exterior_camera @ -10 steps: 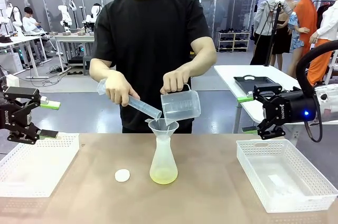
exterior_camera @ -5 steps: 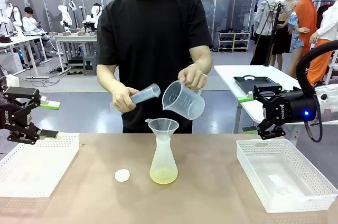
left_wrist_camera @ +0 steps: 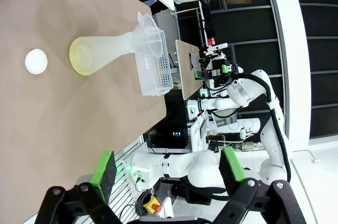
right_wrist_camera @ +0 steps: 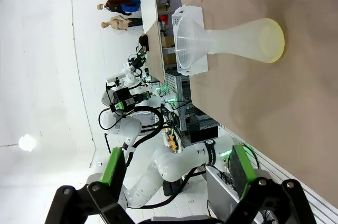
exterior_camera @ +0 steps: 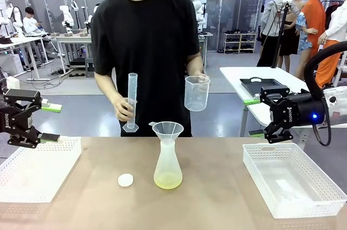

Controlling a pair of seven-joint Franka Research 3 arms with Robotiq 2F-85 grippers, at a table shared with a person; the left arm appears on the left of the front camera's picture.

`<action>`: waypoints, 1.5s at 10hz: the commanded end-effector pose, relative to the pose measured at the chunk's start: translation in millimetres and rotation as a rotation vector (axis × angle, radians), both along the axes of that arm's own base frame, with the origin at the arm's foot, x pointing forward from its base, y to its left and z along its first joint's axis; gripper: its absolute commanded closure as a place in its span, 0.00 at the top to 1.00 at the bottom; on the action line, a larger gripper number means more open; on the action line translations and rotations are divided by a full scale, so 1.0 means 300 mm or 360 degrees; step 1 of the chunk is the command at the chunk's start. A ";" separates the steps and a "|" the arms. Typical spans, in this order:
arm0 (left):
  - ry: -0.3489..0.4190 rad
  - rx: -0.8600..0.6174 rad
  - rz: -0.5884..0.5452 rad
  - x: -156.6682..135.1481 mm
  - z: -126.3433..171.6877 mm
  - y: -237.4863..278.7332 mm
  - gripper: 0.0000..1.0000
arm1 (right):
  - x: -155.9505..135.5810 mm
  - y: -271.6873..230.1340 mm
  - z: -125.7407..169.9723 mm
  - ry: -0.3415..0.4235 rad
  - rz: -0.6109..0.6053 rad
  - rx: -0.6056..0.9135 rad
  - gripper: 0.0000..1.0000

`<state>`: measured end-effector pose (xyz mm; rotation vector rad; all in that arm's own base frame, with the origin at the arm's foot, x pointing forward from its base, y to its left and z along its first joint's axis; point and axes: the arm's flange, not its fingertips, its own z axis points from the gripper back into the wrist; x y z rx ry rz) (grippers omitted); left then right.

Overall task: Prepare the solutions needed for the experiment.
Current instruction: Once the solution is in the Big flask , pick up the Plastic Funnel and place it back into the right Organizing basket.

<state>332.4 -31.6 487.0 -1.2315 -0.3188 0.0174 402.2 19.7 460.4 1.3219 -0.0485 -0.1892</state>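
Observation:
A translucent conical flask (exterior_camera: pixel 168 165) stands mid-table with a funnel (exterior_camera: pixel 168 129) in its neck. A shallow layer of pale yellow-green solution (exterior_camera: pixel 168 180) lies in its bottom. The person across the table holds a graduated cylinder (exterior_camera: pixel 132 100) upright in one hand and a beaker (exterior_camera: pixel 196 93) in the other, both above and behind the funnel. My left gripper (exterior_camera: pixel 51 122) hangs open at the left edge, empty. My right gripper (exterior_camera: pixel 254 117) hangs open at the right, empty. The left wrist view shows flask (left_wrist_camera: pixel 113 49) and solution (left_wrist_camera: pixel 79 59) beyond my left gripper (left_wrist_camera: pixel 166 168); the right wrist view shows flask (right_wrist_camera: pixel 237 36) beyond my right gripper (right_wrist_camera: pixel 178 170).
A white round cap (exterior_camera: pixel 126 180) lies on the table left of the flask. A white mesh basket (exterior_camera: pixel 40 140) sits under my left gripper, another basket (exterior_camera: pixel 271 146) below my right gripper. Bare tabletop lies in front of the flask.
The person has lifted the cylinder and the beaker away from the funnel and turned both upright, stepping back a little. Both grippers have stayed where they were.

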 end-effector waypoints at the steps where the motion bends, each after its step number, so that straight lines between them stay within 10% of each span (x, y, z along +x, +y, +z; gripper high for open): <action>1: -0.0010 -0.0034 -0.0005 0.006 0.005 -0.007 1.00 | -0.008 0.013 0.025 -0.0005 0.0013 -0.0065 1.00; 11: -0.0010 -0.0034 -0.0005 0.006 0.005 -0.007 1.00 | 0.046 0.518 0.172 -0.0225 0.0069 -0.0936 1.00; 15: -0.0010 -0.0034 -0.0005 0.006 0.005 -0.007 1.00 | 0.109 0.624 0.190 -0.0071 -0.0015 -0.1137 1.00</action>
